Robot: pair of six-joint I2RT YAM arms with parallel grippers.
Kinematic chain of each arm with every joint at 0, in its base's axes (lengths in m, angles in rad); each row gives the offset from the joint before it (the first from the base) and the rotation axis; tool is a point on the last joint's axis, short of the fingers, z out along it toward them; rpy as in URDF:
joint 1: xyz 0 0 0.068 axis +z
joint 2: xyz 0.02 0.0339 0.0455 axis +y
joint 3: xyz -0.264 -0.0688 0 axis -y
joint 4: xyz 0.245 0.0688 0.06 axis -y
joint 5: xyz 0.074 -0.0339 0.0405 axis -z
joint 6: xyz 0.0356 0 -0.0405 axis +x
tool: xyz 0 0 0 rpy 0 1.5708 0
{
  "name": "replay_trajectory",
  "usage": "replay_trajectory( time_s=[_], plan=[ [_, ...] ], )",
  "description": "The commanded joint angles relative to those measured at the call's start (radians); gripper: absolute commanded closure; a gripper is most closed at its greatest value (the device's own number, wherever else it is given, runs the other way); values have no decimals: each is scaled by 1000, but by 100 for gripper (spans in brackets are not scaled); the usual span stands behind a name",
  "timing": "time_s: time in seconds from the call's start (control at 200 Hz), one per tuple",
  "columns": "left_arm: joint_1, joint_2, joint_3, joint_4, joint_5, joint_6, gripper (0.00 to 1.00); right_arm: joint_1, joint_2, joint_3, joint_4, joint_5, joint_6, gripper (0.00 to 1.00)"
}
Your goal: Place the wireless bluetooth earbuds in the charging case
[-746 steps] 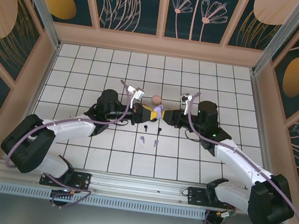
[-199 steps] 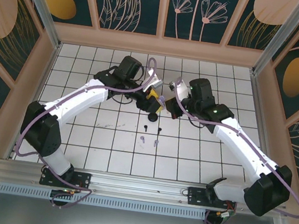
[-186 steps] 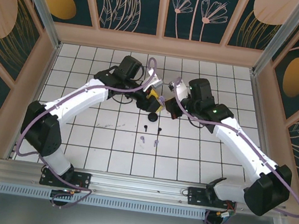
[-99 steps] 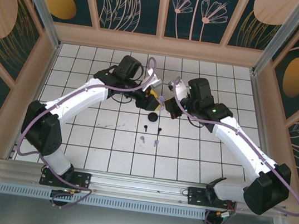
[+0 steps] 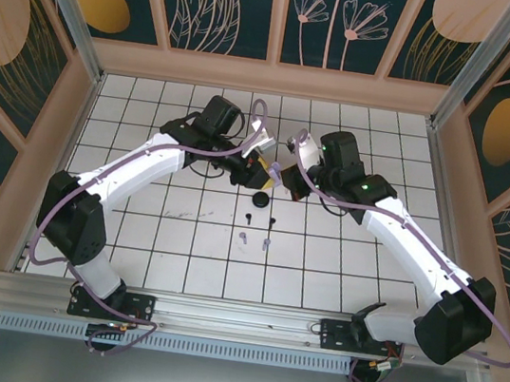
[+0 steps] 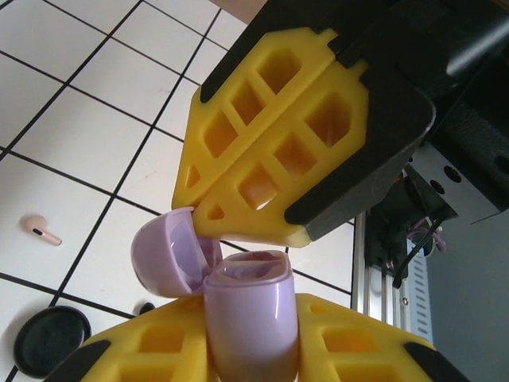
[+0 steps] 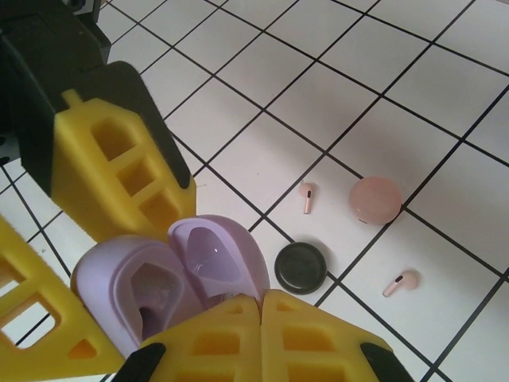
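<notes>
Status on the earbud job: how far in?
Done: purple case held up, lid open, cavity looks empty. In hand: left gripper clamps the case; right gripper, shut, rests its tips at the lid. Left: every insertion; pink earbuds, purple earbuds and black earbuds lie on the tiles.

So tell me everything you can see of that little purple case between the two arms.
The light purple charging case is a small, rounded, glossy plastic shell, hinged open: its lid tilts aside and the wells inside look empty. It hangs above the white tiled table, its body clamped between the left gripper's yellow fingers, while the right gripper's shut fingertips press against the lid.
</notes>
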Motion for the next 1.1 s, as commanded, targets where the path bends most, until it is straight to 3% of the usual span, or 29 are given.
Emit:
replay_trajectory(
  time_s=[0.0, 0.21, 0.335, 0.48, 0.611, 0.801, 0.931, 1.096],
  plan=[
    [-7, 12, 19, -9, 48, 21, 80, 7, 5, 42, 16, -3, -6, 100],
    [-7, 2, -6, 42, 35, -1, 99, 6, -5, 50, 21, 7, 2, 100],
    [0, -39, -65, 145, -12, -50, 100, 3, -27, 57, 15, 37, 21, 67],
    [62, -148, -205, 369, -48, -170, 100, -19, -94, 56, -25, 30, 59, 52],
    [106, -266, -334, 543, -130, -254, 100, -20, -180, -3, -52, 29, 133, 47],
    [108, -429, -523, 783, -291, -305, 100, 21, -228, -154, -57, 108, 373, 46],
    [108, -518, -646, 970, -332, -313, 100, 135, -203, -255, -15, 185, 515, 47],
    [108, -640, -834, 1232, -479, -324, 100, 259, -91, -305, 42, 263, 650, 47]
  ],
)
